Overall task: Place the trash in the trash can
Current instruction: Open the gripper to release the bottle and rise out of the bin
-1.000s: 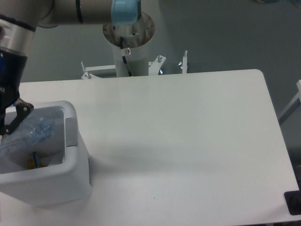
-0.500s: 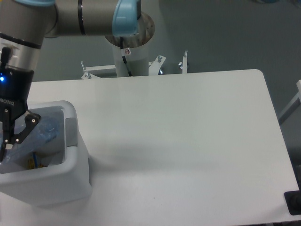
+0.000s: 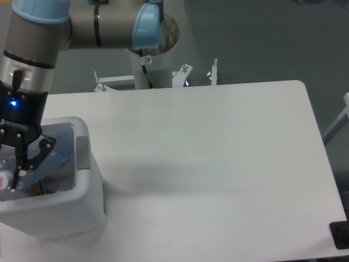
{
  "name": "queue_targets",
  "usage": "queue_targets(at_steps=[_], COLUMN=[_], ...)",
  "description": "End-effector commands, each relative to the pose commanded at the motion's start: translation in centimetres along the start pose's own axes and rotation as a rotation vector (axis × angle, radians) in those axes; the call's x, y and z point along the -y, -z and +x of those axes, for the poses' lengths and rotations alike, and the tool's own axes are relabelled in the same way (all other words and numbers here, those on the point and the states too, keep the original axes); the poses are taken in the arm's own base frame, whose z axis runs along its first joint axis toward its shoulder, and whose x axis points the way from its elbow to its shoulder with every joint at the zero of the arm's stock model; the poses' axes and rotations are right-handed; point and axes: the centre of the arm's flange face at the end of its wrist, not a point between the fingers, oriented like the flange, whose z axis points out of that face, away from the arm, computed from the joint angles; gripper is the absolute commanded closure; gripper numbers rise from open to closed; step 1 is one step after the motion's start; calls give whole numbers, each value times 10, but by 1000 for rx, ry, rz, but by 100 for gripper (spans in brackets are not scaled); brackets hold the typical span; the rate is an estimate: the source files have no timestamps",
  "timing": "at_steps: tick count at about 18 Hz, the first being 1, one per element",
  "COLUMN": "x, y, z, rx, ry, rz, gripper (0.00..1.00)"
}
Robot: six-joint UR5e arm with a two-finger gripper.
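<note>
The white boxy trash can [image 3: 82, 185] stands at the table's front left. My gripper [image 3: 19, 173] reaches down into its opening from above. Its fingers [image 3: 34, 159] angle inward and look shut on a clear bottle with a blue pattern [image 3: 57, 155]. That bottle lies tilted inside the can, its red and white cap [image 3: 3, 179] at the left edge of the view. A small yellow scrap [image 3: 38, 189] shows deeper in the can. The trash is visible in this view.
The arm's grey and blue links [image 3: 82, 22] cross the top left, above its round base post [image 3: 150, 49] behind the table. The white table [image 3: 218, 164] ends at a rounded far right corner. A dark block [image 3: 341, 234] sits at the front right edge.
The gripper has sunk lower and shifted right over the can, taking the blue-patterned bottle deeper inside. The bottle's cap now shows at the left edge.
</note>
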Motion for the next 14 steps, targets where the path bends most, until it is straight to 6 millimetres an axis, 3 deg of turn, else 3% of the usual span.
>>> queue_targets(at_steps=[1,2,4,5,8,11,14], x=[-3,-4,-2,-3,4,13,24], y=[0,-1,0,-1,5,13,27], z=[0,-1,-1,-2,-11,-35,-88], rx=[0,1,2,16,49,82,187], ry=[0,-5,-52,-80,-85,-62,-31], rz=[-4,-7,-3,-5,12,29,50], gripper=[53,42,6,0,0,0,0])
